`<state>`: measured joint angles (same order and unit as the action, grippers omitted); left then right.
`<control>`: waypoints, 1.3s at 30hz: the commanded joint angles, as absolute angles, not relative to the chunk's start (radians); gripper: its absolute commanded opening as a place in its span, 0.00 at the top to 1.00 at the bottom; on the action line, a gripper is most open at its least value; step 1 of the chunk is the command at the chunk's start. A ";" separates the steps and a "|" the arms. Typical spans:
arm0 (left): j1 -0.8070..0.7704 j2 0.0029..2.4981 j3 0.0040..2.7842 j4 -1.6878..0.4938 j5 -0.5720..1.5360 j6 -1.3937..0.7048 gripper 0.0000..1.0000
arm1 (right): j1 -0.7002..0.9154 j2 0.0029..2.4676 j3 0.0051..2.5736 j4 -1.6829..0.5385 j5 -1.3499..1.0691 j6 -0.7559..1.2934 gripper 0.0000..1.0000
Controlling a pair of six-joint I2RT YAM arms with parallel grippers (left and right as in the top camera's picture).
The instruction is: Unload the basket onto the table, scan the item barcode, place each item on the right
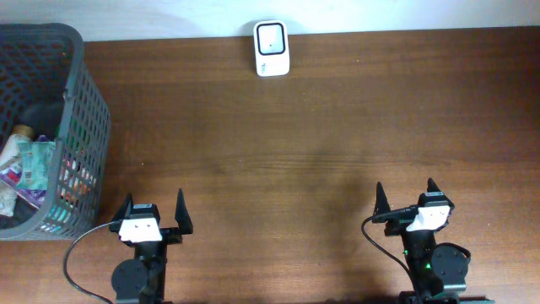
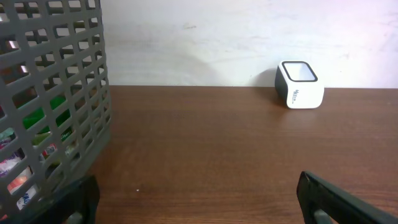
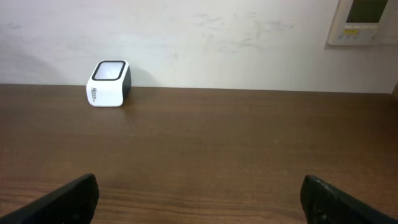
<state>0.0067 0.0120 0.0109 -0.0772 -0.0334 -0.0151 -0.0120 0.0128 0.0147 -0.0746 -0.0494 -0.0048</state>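
A white barcode scanner (image 1: 272,48) with a dark-rimmed window stands at the table's far edge, against the wall; it also shows in the left wrist view (image 2: 299,84) and the right wrist view (image 3: 108,83). Several packaged items (image 1: 25,165) lie in the grey mesh basket (image 1: 80,101) at the left. My left gripper (image 1: 154,212) hovers near the front edge, just right of the basket, open with nothing between its fingers. My right gripper (image 1: 406,196) is at the front right, also open and holding nothing.
The basket wall (image 2: 56,93) fills the left of the left wrist view, close to my left finger. A white wall panel (image 3: 367,22) hangs on the wall at the far right. Brown wooden table (image 1: 295,152) stretches between the grippers and the scanner.
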 commanded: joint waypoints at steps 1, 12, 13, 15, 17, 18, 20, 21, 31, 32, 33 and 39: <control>0.003 0.006 0.009 -0.084 -0.030 0.004 0.01 | 0.001 0.007 0.006 -0.075 -0.055 -0.010 0.01; 0.003 0.006 0.009 -0.081 -0.026 0.002 0.01 | 0.001 0.007 0.006 -0.075 -0.055 -0.010 0.01; 0.003 0.006 0.010 -0.080 0.055 -0.052 0.01 | 0.001 0.007 0.006 -0.075 -0.055 -0.010 0.01; 0.003 0.006 0.010 0.008 0.255 -0.132 0.01 | 0.001 0.007 0.006 -0.075 -0.055 -0.010 0.01; 0.003 0.006 0.010 0.172 0.422 -0.142 0.01 | 0.001 0.007 0.006 -0.075 -0.055 -0.010 0.01; 0.003 0.006 0.010 0.254 0.460 -0.142 0.01 | 0.001 0.007 0.006 -0.075 -0.055 -0.010 0.01; 0.003 0.006 0.010 0.550 0.550 -0.144 0.01 | 0.001 0.007 0.006 -0.075 -0.055 -0.010 0.00; 0.003 0.006 0.012 0.717 0.529 -0.155 0.01 | 0.001 0.007 0.006 -0.075 -0.055 -0.010 0.01; 0.003 0.543 1.099 -0.356 0.598 0.182 0.01 | 0.001 0.007 0.006 -0.075 -0.055 -0.010 0.01; 0.003 0.588 1.157 -0.402 0.643 0.182 0.01 | 0.001 0.007 0.006 -0.075 -0.055 -0.010 0.01; 0.003 0.625 1.197 -0.424 0.664 0.182 0.01 | 0.001 0.007 0.006 -0.075 -0.055 -0.010 0.01; 0.004 0.980 1.612 -0.648 0.338 0.091 0.01 | 0.001 0.007 0.006 -0.075 -0.055 -0.010 0.01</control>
